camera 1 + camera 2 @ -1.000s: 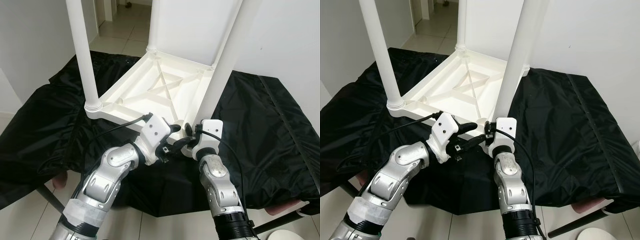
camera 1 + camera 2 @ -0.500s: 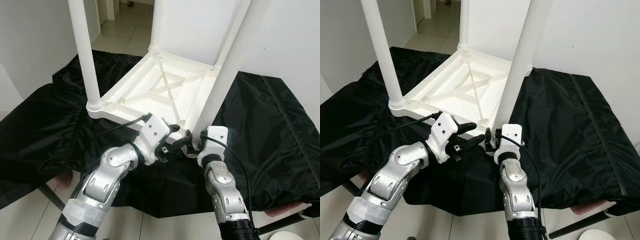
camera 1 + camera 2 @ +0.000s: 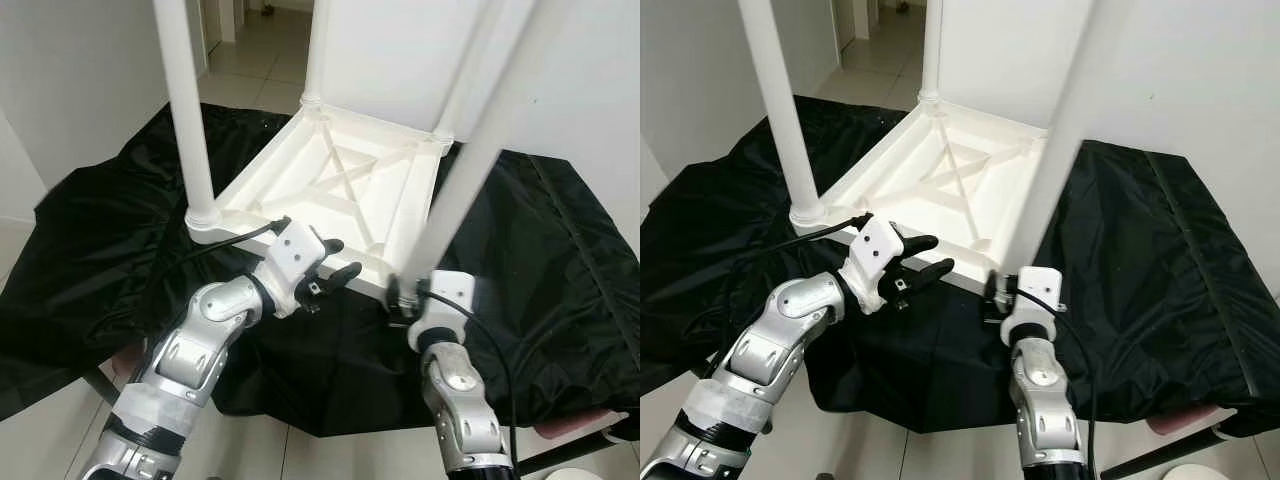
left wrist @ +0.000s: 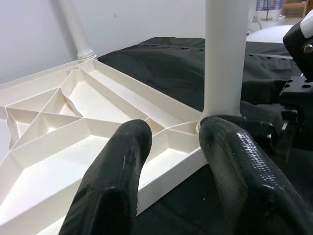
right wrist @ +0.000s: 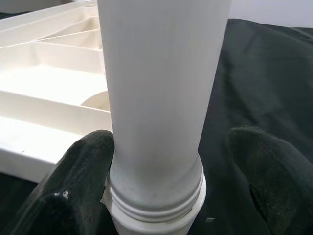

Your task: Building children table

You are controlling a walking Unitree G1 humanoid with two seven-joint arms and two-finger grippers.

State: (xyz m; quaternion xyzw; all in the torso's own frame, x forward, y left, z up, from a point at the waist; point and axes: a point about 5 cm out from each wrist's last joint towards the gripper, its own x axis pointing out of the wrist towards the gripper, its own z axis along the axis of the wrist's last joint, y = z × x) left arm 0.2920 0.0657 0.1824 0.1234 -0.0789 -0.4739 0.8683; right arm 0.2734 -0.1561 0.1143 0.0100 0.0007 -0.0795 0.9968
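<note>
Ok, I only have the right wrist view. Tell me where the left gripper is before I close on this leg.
Observer: The left gripper is open at the tabletop's near rim, just beside your leg, holding nothing.
Operator: Count the other legs for me.
Observer: Three more stand in their corner sockets: near left leg, far left leg, far right leg.
</note>
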